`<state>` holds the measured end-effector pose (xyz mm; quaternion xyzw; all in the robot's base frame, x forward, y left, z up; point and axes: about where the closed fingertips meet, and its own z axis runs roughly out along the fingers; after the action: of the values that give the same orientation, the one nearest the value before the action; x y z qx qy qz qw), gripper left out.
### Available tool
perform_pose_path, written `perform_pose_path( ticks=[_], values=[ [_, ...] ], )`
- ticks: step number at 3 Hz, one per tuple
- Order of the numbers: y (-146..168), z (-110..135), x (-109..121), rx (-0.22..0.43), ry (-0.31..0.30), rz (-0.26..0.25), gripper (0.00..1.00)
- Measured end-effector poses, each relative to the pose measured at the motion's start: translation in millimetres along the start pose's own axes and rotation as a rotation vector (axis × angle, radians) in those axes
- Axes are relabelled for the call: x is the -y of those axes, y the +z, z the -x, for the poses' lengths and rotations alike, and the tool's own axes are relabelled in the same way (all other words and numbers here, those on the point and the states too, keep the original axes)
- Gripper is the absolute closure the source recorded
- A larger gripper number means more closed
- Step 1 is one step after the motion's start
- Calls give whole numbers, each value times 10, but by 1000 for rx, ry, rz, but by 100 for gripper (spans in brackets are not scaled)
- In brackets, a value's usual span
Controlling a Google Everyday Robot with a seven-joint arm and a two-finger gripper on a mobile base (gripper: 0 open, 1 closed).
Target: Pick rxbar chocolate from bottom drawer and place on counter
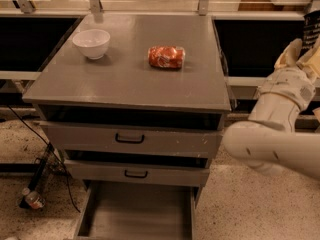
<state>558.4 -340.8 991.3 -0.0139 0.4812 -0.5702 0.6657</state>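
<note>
Camera view, looking down on the cabinet front.

- Counter [125, 81]: grey top. White bowl [91, 42] stands near its back left corner. Red soda can lies on its side near the middle, well apart from the bowl.
- Top drawer [165, 140] and middle drawer [100, 172]: each pulled out a little, with a dark gap above each front and black handles.
- Bottom drawer [134, 211]: pulled far out, its flat grey floor and side walls in view, its front cut by the lower frame edge.
- Arm [272, 144]: white, bulky, coming in from the lower right beside the cabinet and bending up toward the right frame edge.
- Gripper [304, 54]: cream-coloured, at the right edge, off the counter's right side and well above its top. Closed.
- Rxbar [313, 29]: black flat rectangle at the gripper's tip, partly cut by the frame edge. It is off the counter and out of the drawer. Whether it is pinched: cannot tell.
- Floor: speckled. A black cable [47, 169] and a small bottle [33, 199] lie to the cabinet's left.
</note>
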Motion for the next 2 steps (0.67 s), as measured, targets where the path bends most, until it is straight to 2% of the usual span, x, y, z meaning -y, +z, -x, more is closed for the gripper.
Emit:
perform_pose_path(
  ticks=[1, 2],
  values=[
    [-583, -77, 104, 58, 71, 135, 100],
    [-676, -201, 32, 52, 33, 170, 100]
  ],
)
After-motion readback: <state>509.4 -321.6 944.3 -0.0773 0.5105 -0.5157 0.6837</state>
